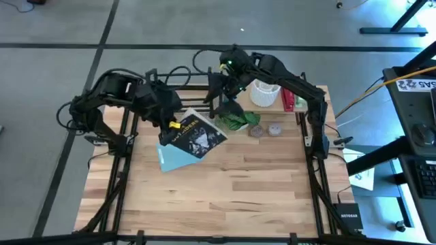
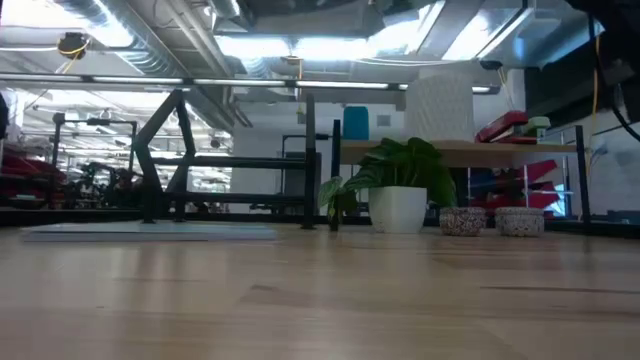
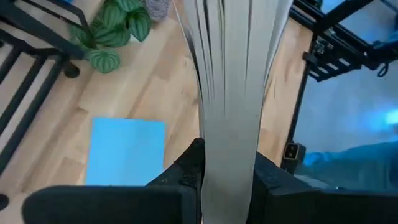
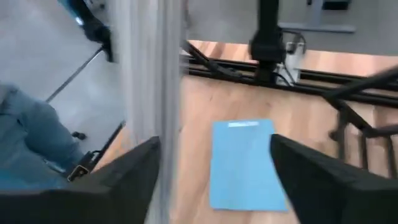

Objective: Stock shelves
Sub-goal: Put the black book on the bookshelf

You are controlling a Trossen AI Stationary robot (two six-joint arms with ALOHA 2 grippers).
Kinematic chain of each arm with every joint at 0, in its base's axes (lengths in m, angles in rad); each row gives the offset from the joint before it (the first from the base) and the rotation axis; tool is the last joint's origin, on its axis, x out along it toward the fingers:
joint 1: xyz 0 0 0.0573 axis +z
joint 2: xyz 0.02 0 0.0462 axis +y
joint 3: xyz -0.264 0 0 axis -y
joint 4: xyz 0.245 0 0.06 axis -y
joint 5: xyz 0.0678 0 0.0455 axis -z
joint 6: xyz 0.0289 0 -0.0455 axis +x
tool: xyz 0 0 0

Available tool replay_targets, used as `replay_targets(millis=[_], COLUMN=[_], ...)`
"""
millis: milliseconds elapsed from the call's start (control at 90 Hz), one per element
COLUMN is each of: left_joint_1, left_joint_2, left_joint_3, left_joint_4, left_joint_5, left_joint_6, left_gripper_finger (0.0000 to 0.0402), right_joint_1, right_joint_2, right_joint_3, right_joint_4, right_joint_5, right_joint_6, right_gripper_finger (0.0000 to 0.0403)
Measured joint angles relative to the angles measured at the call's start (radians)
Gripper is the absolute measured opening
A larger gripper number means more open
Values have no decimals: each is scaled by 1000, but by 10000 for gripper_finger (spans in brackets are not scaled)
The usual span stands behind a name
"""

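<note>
Above the table's left-centre, the left gripper (image 1: 165, 121) is clamped on a dark-covered book (image 1: 195, 134), held off the wood over a blue book (image 1: 170, 158) lying flat. Right gripper (image 4: 214, 171) is spread wide w/ nothing in it, near the black rack (image 1: 218, 95). Shelf board (image 2: 470, 150) already carries a white vase (image 1: 264, 92) and red item; plant (image 2: 398, 185) sits below. Both books left to shelve, prob

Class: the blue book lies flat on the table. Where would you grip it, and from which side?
Probably its free long edge, coming low from the table's open front: the blue book lies flat and thin, so only an edge offers the fingers purchase.
</note>
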State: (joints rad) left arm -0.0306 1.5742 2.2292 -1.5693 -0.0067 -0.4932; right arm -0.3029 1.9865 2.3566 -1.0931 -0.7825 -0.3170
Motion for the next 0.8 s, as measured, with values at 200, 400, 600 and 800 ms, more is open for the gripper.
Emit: replay_targets(millis=[200,400,600,800], left_joint_1=[0,-1,-22,-32], left_joint_2=[0,0,0,-1], left_joint_3=[0,0,-7,-10], left_joint_4=[0,0,-2,9], left_joint_5=[-16,-29,-31,-27], left_joint_6=[3,3,1,-1], left_gripper_finger=[41,42,42,43], right_joint_1=[85,137,146,103], right_joint_2=[18,51,62,54], right_joint_3=[-2,-2,-2,-2], right_joint_4=[40,74,90,73], right_joint_5=[-32,132,170,150], right_joint_6=[-1,-7,-3,30], right_gripper_finger=[371,320,131,32])
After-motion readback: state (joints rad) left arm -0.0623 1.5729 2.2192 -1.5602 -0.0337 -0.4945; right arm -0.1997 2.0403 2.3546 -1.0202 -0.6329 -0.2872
